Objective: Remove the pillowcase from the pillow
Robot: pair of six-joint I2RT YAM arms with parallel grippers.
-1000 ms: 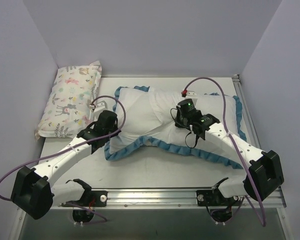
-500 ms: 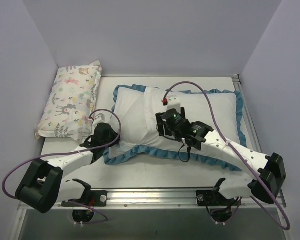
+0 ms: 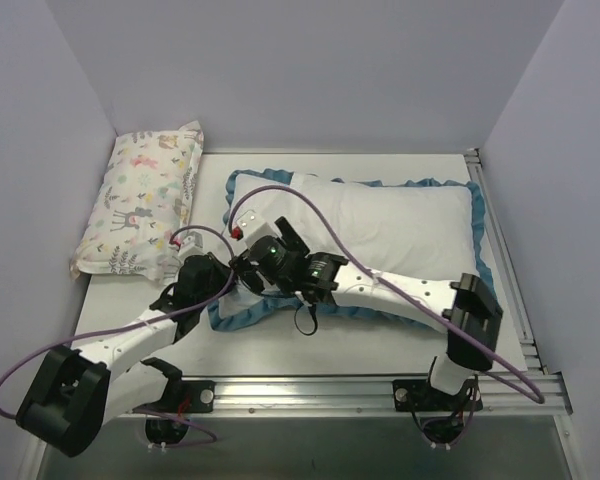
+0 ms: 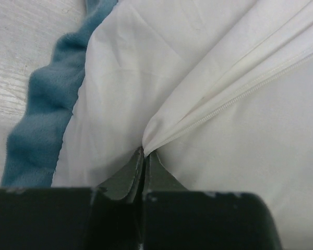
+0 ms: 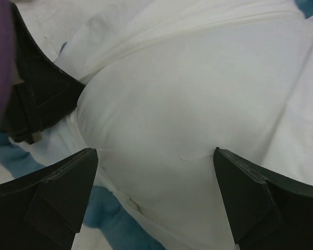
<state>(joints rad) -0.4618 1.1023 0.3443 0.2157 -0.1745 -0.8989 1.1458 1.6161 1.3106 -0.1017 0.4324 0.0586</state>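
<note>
The right arm has swung across from the middle of the pillowcase (image 3: 390,215) to its 9 o'clock end, so both wrists now crowd together there. The pillowcase lies mid-tabletop, white side showing, its blue ruffled trim (image 4: 39,104) round the rim. The pillow (image 5: 188,104) is, I judge, the rounded white bulge under the right wrist, mostly inside the cover.

The left end effector (image 4: 144,155) is clamped on a fold of the pillowcase just beside the zipper (image 4: 235,99). The right end effector (image 5: 155,152) hangs with its fingers well apart over the bulge, gripping nothing.

The step in hand looks like getting hold of the stuffing at the opening. To do it well, the right fingers should close on the bulge alone, with no cover fabric between them. The left should keep the zipper edge pinned, then draw toward 9 o'clock as the right pulls toward 3.

Bare tabletop (image 3: 360,345) lies at 6 o'clock. The animal-print pillow (image 3: 145,200) sits near at 10 o'clock of the left wrist, with a wall just beyond. That side is tight, and the purple cables could snag.
</note>
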